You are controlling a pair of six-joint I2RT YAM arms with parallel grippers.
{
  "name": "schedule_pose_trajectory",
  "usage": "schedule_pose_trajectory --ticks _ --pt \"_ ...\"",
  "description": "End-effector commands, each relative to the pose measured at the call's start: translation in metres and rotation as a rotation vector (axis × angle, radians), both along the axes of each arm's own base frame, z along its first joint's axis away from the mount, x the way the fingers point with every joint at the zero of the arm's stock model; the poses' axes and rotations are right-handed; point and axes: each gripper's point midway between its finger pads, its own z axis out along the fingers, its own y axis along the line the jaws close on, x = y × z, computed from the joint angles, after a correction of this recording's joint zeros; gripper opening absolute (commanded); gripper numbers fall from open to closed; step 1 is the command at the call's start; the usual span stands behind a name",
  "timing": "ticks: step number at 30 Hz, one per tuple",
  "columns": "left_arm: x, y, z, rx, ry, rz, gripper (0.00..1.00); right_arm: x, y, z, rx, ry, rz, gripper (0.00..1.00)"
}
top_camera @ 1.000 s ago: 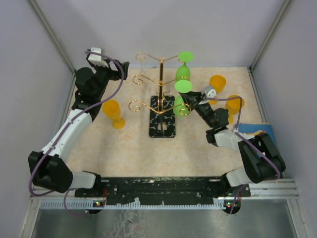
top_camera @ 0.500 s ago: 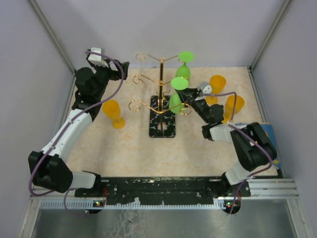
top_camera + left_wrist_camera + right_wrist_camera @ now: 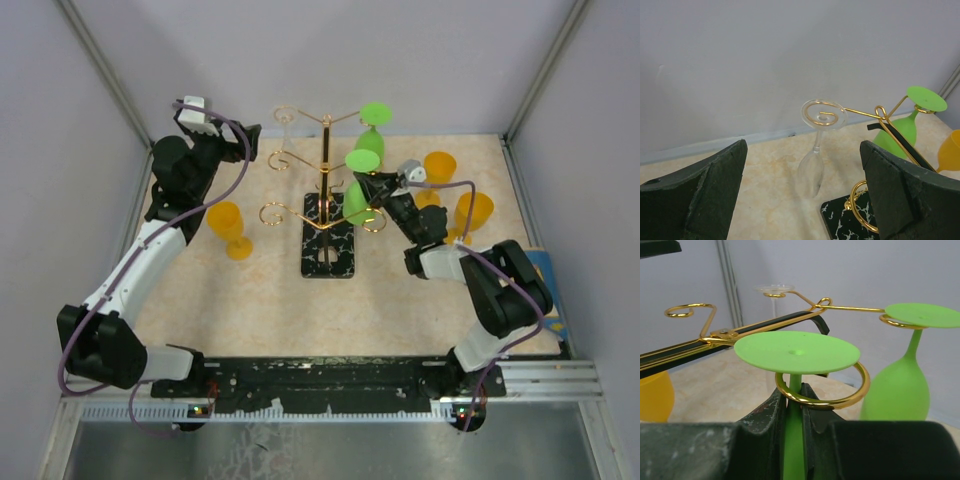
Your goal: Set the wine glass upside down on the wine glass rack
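The gold wire wine glass rack (image 3: 325,165) stands on a black white-veined base (image 3: 328,250). My right gripper (image 3: 797,405) is shut on the stem of an upside-down green wine glass (image 3: 796,352), whose foot sits just above a gold curled arm (image 3: 840,399); from above the glass (image 3: 357,185) is right of the pole. A second green glass (image 3: 371,135) and a clear glass (image 3: 815,160) hang upside down on the rack. My left gripper (image 3: 802,200) is open and empty, facing the clear glass, seen from above (image 3: 235,140) left of the rack.
An orange glass (image 3: 229,228) stands upright left of the rack. Two more orange glasses (image 3: 440,168) (image 3: 474,215) stand at the right behind my right arm. A blue object (image 3: 545,270) lies at the right edge. Walls close in at the back and sides.
My right gripper has carried the green glass left and back toward the rack pole, bringing its foot over the curled arm. The left arm has not moved.
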Motion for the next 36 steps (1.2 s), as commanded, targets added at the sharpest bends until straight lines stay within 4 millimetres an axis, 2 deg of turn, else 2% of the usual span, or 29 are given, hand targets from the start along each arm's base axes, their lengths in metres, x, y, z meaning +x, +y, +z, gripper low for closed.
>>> schedule_pose_trajectory --ticks 1,6,17,22,25,29,32,34,36 --pt "0.003 0.004 0.002 -0.001 -0.021 0.013 0.99 0.009 -0.013 0.039 0.060 -0.111 -0.101 0.00" --pt "0.003 0.005 0.001 0.002 -0.018 0.016 0.99 0.008 -0.026 0.038 0.063 -0.105 -0.164 0.00" --pt "-0.003 0.006 -0.001 -0.028 0.003 0.017 0.99 -0.012 -0.047 0.029 -0.055 -0.078 -0.250 0.00" --pt "-0.006 0.006 -0.001 -0.035 0.008 0.015 0.99 -0.024 -0.041 0.025 -0.071 -0.071 -0.193 0.00" --pt "-0.006 0.014 -0.004 -0.031 0.013 0.054 0.99 -0.029 -0.034 0.023 -0.073 -0.071 -0.154 0.00" --pt "-0.006 0.023 -0.011 -0.019 0.050 0.103 0.99 -0.029 -0.027 0.023 -0.063 -0.073 -0.134 0.07" --pt "-0.007 0.031 -0.018 -0.009 0.097 0.136 0.99 -0.028 -0.024 0.024 -0.064 -0.069 -0.126 0.16" --pt "-0.009 0.044 -0.019 -0.011 0.112 0.206 0.99 -0.030 -0.025 0.024 -0.074 -0.064 -0.128 0.27" --pt "-0.018 0.060 -0.014 -0.012 0.101 0.278 0.99 -0.032 -0.028 0.022 -0.096 -0.053 -0.140 0.43"
